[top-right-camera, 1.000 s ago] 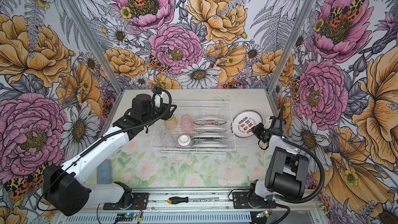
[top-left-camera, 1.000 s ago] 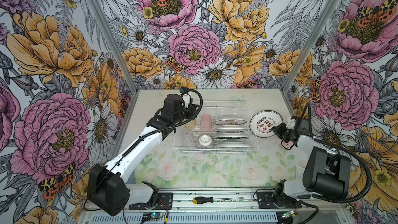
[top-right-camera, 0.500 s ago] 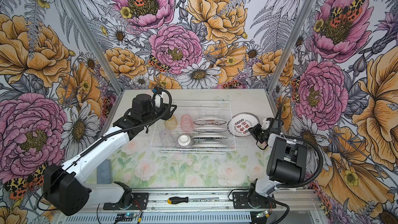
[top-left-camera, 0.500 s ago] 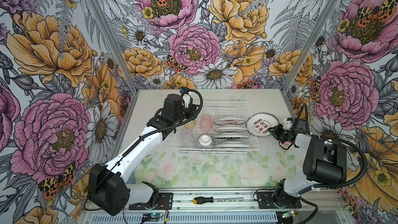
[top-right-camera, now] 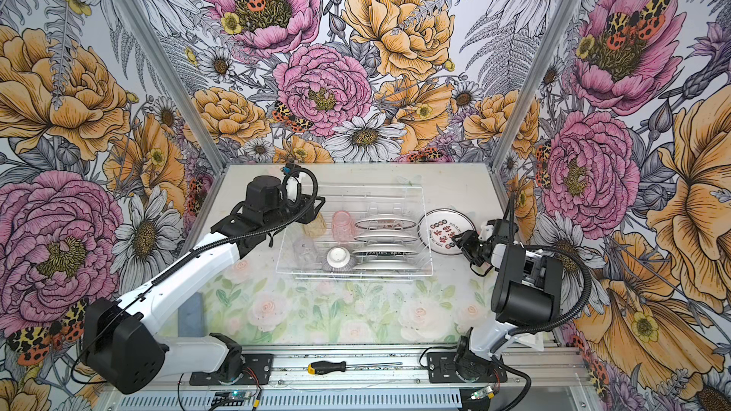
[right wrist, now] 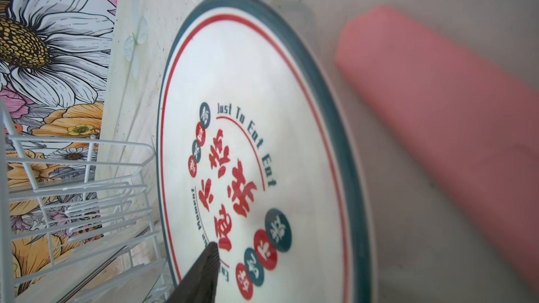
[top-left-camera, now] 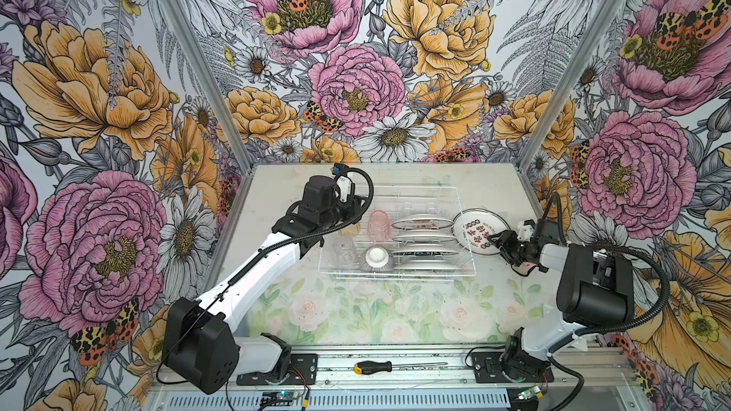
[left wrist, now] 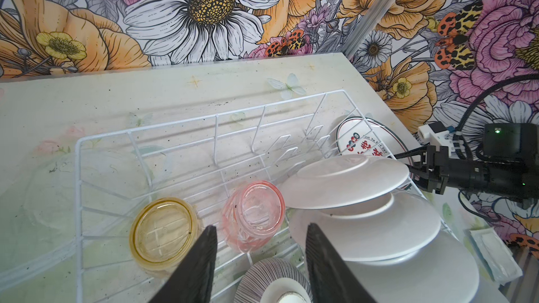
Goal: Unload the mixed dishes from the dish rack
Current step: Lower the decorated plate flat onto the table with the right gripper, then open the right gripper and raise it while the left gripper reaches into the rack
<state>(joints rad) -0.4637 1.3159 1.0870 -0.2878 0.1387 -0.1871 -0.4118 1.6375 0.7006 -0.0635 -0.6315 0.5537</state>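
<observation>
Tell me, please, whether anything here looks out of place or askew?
A black-and-yellow-handled screwdriver lies on the metal front rail: a tool among dishes, so it looks out of place. Nothing looks spilled or broken; the round printed plate sits outside the white wire dish rack, on its right.

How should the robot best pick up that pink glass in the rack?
The pink glass stands on end in the dish rack, with the amber glass and plates close beside it. So it should probably grip across its round walls, coming down from above.
</observation>
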